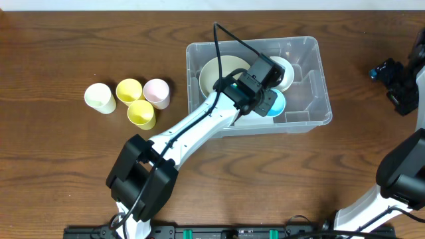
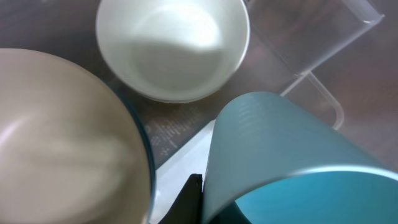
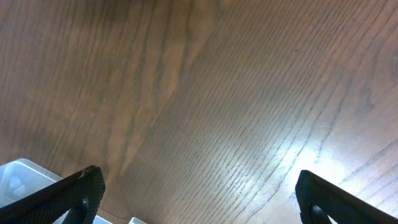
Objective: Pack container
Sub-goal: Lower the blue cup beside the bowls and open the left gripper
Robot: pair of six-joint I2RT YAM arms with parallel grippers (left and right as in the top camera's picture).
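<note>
My left claw [image 1: 265,99] grips teal plastic cup [image 2: 280,155] inside clear rectangular plastic bin [image 1: 323,86] w/ 2 pale bowls [image 2: 174,43]; 4 pastel cups [image 1: 141,113] wait at bin's 9 o'clock.

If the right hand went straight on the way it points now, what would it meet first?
Most likely the wooden table: the right hand, open, faces only wood grain. A corner of the container shows at the lower left, off that line. Depth is unclear.
</note>
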